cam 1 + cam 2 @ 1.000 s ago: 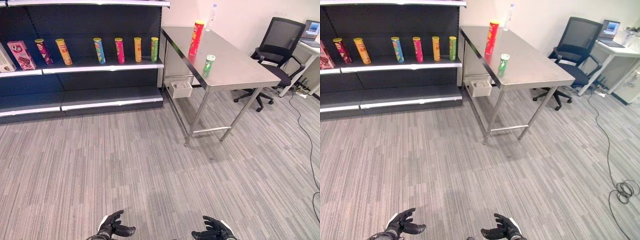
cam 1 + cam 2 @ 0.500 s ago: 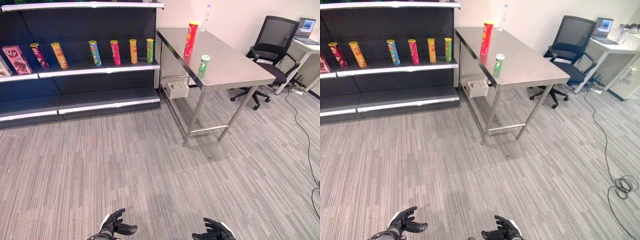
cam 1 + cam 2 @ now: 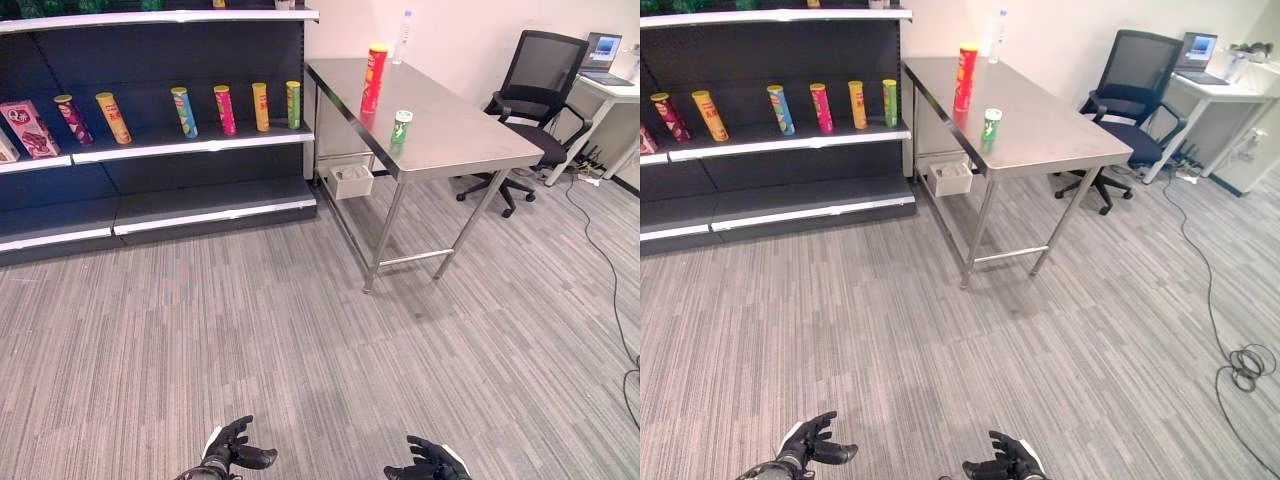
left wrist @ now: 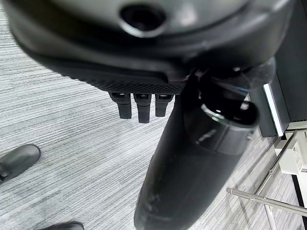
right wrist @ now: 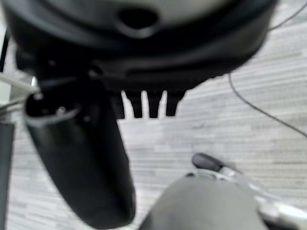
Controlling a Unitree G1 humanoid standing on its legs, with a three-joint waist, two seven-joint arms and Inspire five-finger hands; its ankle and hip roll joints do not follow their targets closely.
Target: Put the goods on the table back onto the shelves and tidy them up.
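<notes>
A tall red can [image 3: 375, 78] and a short green can [image 3: 401, 127] stand on the steel table [image 3: 470, 135], far ahead of me. A clear bottle [image 3: 403, 26] stands at the table's back edge. To the left, the dark shelf [image 3: 190, 145] carries a row of several upright cans [image 3: 222, 108] and a pink box [image 3: 25, 128]. My left hand [image 3: 230, 452] and right hand [image 3: 430, 462] hang low over the carpet, both open and holding nothing. In each wrist view the fingers [image 4: 139, 104] [image 5: 148, 104] point straight out with the thumb apart.
A black office chair [image 3: 535, 90] stands right of the table, beside a white desk with a laptop [image 3: 605, 50]. A small white box [image 3: 350, 180] sits under the table by the shelf. A cable [image 3: 1240, 365] lies on the carpet at the right. My own foot [image 4: 17, 160] rests on the floor.
The whole picture has shifted, so the camera has moved; shelf and table sit slightly further left. Both hands stay low and open.
</notes>
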